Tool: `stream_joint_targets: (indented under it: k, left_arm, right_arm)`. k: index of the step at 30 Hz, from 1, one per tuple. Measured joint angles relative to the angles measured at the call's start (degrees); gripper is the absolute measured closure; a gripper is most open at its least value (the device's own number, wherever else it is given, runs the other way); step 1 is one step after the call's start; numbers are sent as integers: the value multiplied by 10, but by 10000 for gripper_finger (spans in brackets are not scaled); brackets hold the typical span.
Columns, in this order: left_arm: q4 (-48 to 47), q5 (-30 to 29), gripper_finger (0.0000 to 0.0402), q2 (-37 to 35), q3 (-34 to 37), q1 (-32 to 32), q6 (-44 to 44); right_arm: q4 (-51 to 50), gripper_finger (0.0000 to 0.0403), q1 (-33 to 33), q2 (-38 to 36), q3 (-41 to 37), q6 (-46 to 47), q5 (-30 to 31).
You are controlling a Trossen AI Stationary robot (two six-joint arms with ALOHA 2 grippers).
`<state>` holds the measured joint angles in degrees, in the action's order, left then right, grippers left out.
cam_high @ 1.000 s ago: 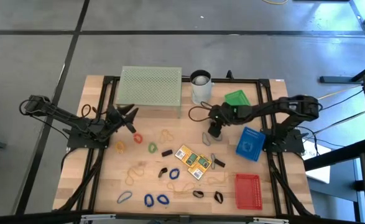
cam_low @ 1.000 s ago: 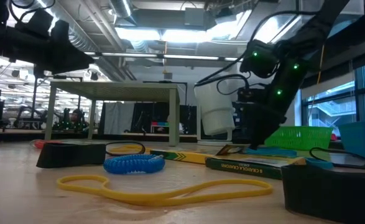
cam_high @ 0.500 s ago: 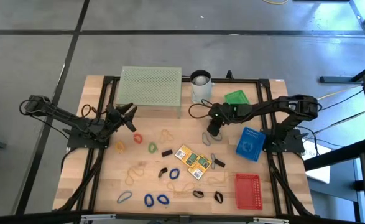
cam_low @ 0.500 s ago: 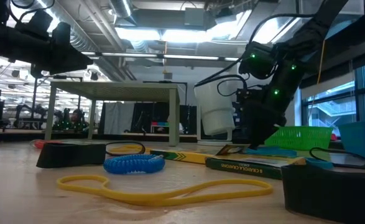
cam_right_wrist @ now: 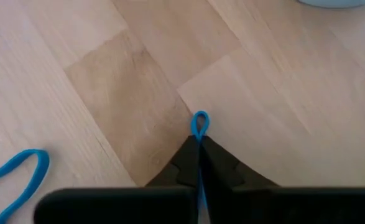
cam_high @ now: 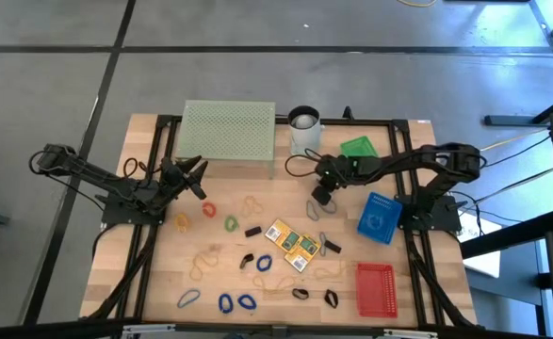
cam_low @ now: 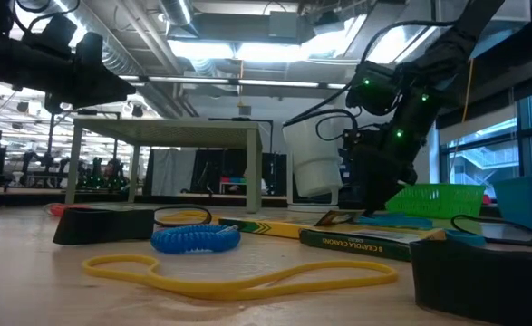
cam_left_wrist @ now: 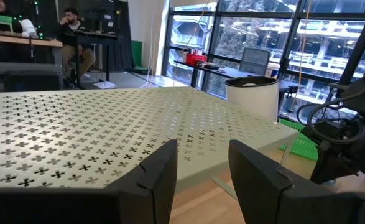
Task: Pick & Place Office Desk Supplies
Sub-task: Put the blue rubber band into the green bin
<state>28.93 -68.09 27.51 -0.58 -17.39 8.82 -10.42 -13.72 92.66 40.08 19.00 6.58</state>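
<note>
Early stage: right gripper (cam_right_wrist: 199,163) pinched shut on blue rubber band (cam_right_wrist: 199,127) just right of centre, left gripper (cam_left_wrist: 202,171) idle w/ jaws apart, most supplies (cam_high: 292,243) loose on table (cam_high: 154,287), unsorted.

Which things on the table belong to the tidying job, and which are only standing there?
Job:
- blue rubber band, pinched by the right gripper
- yellow crayon boxes
- black fabric bands
- left gripper, open, waiting

Not the job:
- white cup
- green mesh stand
</note>
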Motion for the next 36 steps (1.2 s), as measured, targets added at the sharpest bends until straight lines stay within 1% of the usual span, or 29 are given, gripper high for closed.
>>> stream_joint_targets:
  k: [8, 13, 23, 28, 32, 36]
  left_arm:
    - [0, 1, 263, 0, 0, 0, 11]
    - [0, 2, 263, 0, 0, 0, 11]
    - [-2, 2, 263, 0, 0, 0, 11]
    - [-2, 2, 263, 0, 0, 0, 10]
    - [-4, 2, 263, 0, 0, 0, 9]
    - [-4, 2, 263, 0, 0, 0, 9]
  right_arm:
    - [6, 398, -2, -37, 48, -19, 36]
    - [9, 398, -1, -79, 67, -21, 64]
    - [17, 398, -1, -227, 71, -36, 153]
    - [24, 398, -1, -295, 72, -51, 164]
    - [5, 398, -1, -323, 72, -62, 192]
    - [-54, 397, -5, -324, 72, -59, 233]
